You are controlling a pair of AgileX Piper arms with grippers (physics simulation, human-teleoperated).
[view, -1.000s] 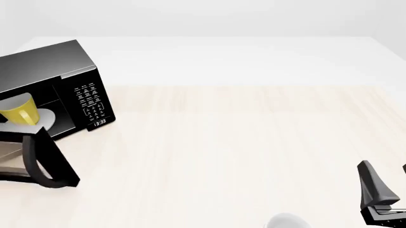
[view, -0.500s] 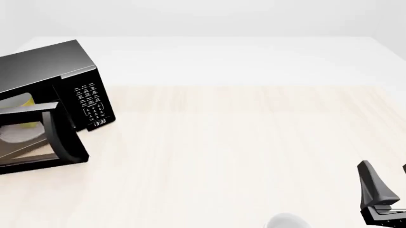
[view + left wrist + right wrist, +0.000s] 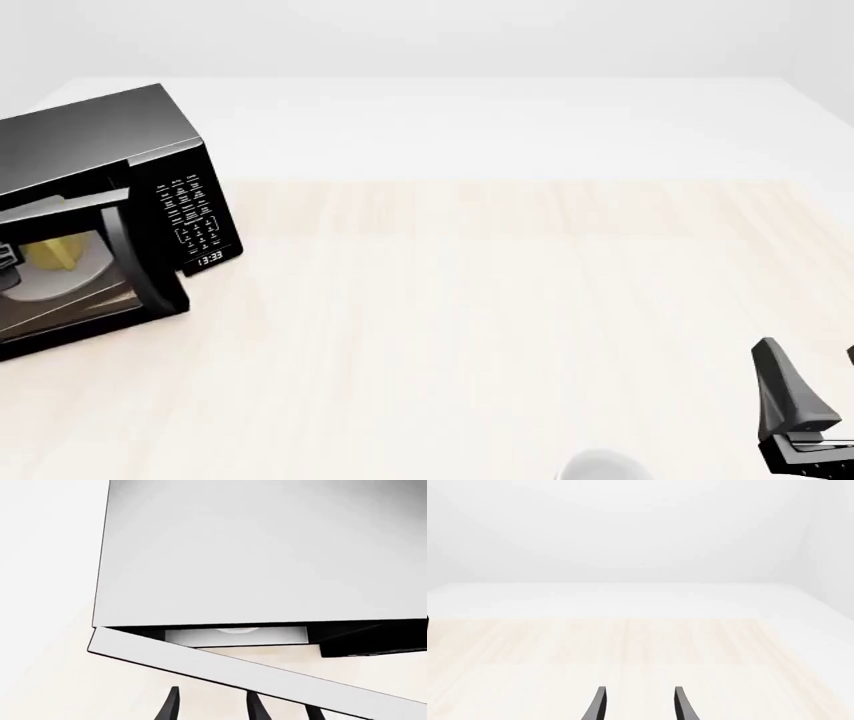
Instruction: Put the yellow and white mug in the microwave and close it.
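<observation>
At the far left of the pale wooden table stands the large black boxy microwave, its white-marked button panel and small digital clock facing the near right. Its dark-windowed door is swung most of the way toward the body, with a narrow wedge of gap left at the free edge beside the panel. Through the tinted window the small yellow and white mug shows dimly, sitting inside the cavity on the round white turntable plate.

From the left wrist view, the microwave's grey-lit top fills most of the picture, and the door's upper edge runs at a slant just in front of it; a sliver of the bright interior shows in the gap between them. The left gripper sits just on the near side of the door, its dark fingertips spread apart and gripping nothing; whether they touch the door I cannot tell.

Near the right corner of the table, the right gripper hangs over bare wood, well apart from the microwave, fingers parted and empty. At the near edge of the front view, a rounded white shape peeks in, too cropped to make out.
</observation>
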